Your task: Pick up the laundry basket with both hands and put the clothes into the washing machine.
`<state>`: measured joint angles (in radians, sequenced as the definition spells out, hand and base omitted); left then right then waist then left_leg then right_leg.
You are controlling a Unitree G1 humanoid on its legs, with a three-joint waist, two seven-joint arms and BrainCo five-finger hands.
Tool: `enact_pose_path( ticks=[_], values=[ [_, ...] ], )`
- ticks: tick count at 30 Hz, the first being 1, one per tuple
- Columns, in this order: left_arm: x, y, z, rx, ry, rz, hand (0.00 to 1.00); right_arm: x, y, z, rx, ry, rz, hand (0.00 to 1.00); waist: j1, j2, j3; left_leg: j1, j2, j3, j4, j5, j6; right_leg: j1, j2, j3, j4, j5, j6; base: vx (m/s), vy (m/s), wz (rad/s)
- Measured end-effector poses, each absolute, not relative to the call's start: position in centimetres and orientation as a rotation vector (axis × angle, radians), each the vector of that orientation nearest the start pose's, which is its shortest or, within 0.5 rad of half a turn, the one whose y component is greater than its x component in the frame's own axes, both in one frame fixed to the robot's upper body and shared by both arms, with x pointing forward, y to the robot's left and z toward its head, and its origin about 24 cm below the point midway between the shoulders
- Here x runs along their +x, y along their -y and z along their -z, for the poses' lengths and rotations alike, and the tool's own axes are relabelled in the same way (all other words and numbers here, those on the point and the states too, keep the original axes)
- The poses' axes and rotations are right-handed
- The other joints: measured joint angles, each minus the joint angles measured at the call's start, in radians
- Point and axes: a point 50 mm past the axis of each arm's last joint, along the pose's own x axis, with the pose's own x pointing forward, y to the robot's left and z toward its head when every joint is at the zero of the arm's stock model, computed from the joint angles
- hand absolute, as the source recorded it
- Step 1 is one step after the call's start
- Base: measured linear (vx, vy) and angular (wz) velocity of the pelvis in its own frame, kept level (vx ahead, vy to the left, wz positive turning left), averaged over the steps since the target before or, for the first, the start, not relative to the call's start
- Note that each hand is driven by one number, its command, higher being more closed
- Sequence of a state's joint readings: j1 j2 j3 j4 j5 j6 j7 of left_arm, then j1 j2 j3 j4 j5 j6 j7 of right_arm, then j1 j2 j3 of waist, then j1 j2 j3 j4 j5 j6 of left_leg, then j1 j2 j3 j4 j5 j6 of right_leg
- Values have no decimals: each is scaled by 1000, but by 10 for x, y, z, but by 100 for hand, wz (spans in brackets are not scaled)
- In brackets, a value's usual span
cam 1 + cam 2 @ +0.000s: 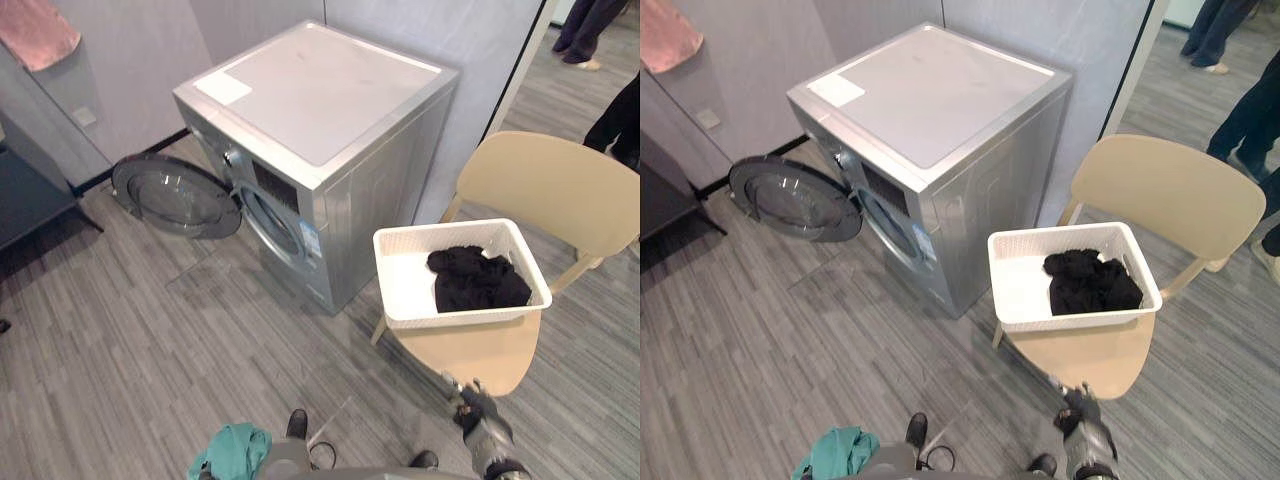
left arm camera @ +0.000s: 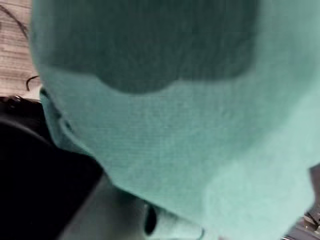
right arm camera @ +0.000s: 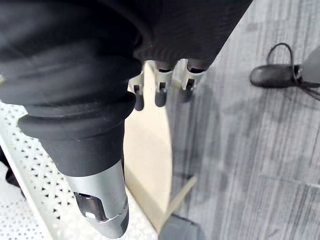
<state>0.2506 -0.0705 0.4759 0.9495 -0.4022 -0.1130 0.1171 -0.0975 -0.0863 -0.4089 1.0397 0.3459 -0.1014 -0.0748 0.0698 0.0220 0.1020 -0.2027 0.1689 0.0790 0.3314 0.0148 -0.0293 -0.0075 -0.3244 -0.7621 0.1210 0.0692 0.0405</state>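
The right hand's (image 1: 483, 420) fingers (image 3: 160, 95) are held loose and empty before the laundry basket (image 1: 455, 318), raised on a chair (image 1: 560, 180) for reach; the left hand's cannot be told under teal cloth (image 1: 232, 448).

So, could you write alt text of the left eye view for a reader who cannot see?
A white laundry basket holding dark clothes sits on a beige chair, beside a silver washing machine whose round door stands open. The robot's right hand is open and empty near the seat's front edge.

bare floor (image 1: 150, 340) before washing machine (image 1: 330, 100), chair (image 1: 560, 190) just right
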Motion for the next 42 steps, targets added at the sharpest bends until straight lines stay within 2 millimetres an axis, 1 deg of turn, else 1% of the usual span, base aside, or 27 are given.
enact_pose_path(
  ticks=[2,5,6,10,13,14,16,17,18,19,21,22,24,26,28,29,30,31,32,34,35,36,37,38,39,40,42],
  values=[
    [39,-208,160,-507,-963,-860,100,146,242,135,407,-791,679,0,-26,-3,-17,18,-36,22,-114,26,-8,7,6,0,-19,-38,35,-58,127,110],
    [47,-203,162,-521,-967,-840,100,142,246,136,408,-800,696,0,-30,27,-18,97,-28,11,-329,20,-60,25,38,-38,-63,-14,73,-61,117,46],
    [51,-202,161,-508,-969,-815,100,142,239,139,430,-811,691,0,-32,18,-12,111,-44,10,-362,41,-72,38,36,-39,-80,4,82,-70,143,28],
    [51,-202,161,-456,-987,-756,100,125,223,149,446,-887,670,0,-30,13,-16,176,-105,-17,-394,54,-53,97,-11,-49,-76,18,79,-38,115,29],
    [54,-200,161,-429,-993,-709,100,117,223,152,433,-928,667,0,-30,9,-16,166,-157,-50,-375,44,-37,106,-68,-62,-38,-9,114,-28,139,39],
    [54,-200,161,-430,-991,-702,100,114,223,153,435,-942,672,0,-29,1,-11,140,-188,-55,-316,14,1,108,-116,-62,14,-28,119,-19,161,36],
    [52,-202,161,-428,-992,-701,100,109,225,154,434,-955,684,0,-30,-5,-8,123,-223,-69,-250,-26,22,116,-170,-60,88,-65,89,-12,145,51],
    [51,-202,161,-417,-997,-691,100,102,227,156,421,-980,687,0,-30,-10,-3,121,-251,-94,-209,-46,42,126,-206,-39,162,-124,-32,-24,137,88],
    [47,-204,161,-389,-1009,-672,100,93,228,159,406,-1010,690,0,-33,-10,-1,129,-267,-127,-175,-64,68,99,-190,84,239,-246,-286,-7,156,98],
    [44,-206,161,-372,-1018,-666,100,88,226,160,405,-1023,691,0,-37,-18,-3,130,-279,-149,-160,-71,79,82,-160,173,255,-310,-338,20,118,124],
    [39,-217,160,-339,-1027,-668,100,72,214,165,446,-1055,693,0,-57,-74,4,127,-329,-210,-116,-89,104,72,-66,444,283,-442,-323,147,27,121],
    [40,-223,159,-329,-1025,-673,100,68,202,168,483,-1073,677,0,-45,-81,33,122,-331,-225,-82,-104,120,13,-9,547,417,-481,-206,156,-38,57],
    [38,-223,160,-335,-1041,-682,100,75,193,167,523,-1039,665,0,-54,-76,47,121,-290,-237,-79,-107,121,-100,118,547,555,-505,-137,67,-7,5],
    [50,-223,159,-336,-1021,-664,100,78,192,165,527,-1012,664,0,-53,-78,48,131,-256,-243,-109,-113,119,-190,221,471,521,-469,-74,58,26,0],
    [67,-222,157,-338,-985,-639,100,75,192,164,553,-990,696,0,-53,-81,46,165,-250,-243,-187,-115,117,-201,247,409,361,-408,-32,64,-21,13],
    [71,-225,155,-334,-965,-639,100,70,183,166,575,-1008,699,0,-55,-114,24,202,-287,-233,-234,-114,105,-214,230,407,251,-371,-33,267,-41,37],
    [82,-226,152,-330,-932,-629,100,70,182,166,581,-1011,699,0,-71,-151,24,165,-310,-214,-105,-147,118,-220,194,398,241,-328,-62,376,-56,56],
    [96,-208,151,-365,-906,-586,100,70,195,163,582,-969,737,0,-81,-50,41,160,-235,-199,79,-289,117,-220,225,368,294,-311,-78,401,-55,30],
    [100,-201,151,-387,-897,-579,100,75,204,160,564,-944,756,0,-56,-43,49,185,-217,-188,77,-375,103,-229,220,380,356,-279,-84,244,-48,9],
    [99,-199,151,-387,-900,-576,100,70,200,162,572,-957,761,0,-63,-25,7,205,-203,-200,58,-386,100,-209,229,369,324,-252,-79,262,-51,8],
    [96,-195,153,-386,-914,-566,100,67,201,162,569,-968,769,0,-63,-22,-27,212,-175,-219,49,-399,87,-181,269,354,279,-249,-91,447,-115,30],
    [90,-195,154,-383,-928,-570,100,68,204,161,561,-958,775,0,-64,2,-42,194,-148,-219,159,-405,28,-147,315,340,226,-259,-106,422,-92,18],
    [90,-193,154,-389,-928,-568,100,68,205,161,558,-956,777,0,-69,6,-40,149,-143,-218,269,-402,16,-134,328,339,224,-267,-116,524,-104,-5],
    [89,-195,154,-390,-928,-573,100,74,205,160,559,-940,768,0,-70,14,-35,60,-124,-220,532,-315,-123,-78,351,342,216,-276,-124,434,-71,-21],
    [87,-195,154,-394,-936,-581,100,79,206,158,557,-927,762,0,-69,23,-31,34,-112,-212,627,-254,-157,-44,365,352,202,-282,-130,496,-83,-45],
    [82,-195,156,-399,-948,-589,100,81,209,157,549,-915,763,0,-60,32,-19,-25,-82,-179,794,-126,-154,25,396,386,171,-291,-139,382,-8,-72],
    [71,-200,157,-385,-968,-603,100,93,205,156,559,-898,736,0,-46,31,-21,-103,-39,-113,924,-170,-74,93,408,486,138,-300,-147,357,35,-124]
  ],
)
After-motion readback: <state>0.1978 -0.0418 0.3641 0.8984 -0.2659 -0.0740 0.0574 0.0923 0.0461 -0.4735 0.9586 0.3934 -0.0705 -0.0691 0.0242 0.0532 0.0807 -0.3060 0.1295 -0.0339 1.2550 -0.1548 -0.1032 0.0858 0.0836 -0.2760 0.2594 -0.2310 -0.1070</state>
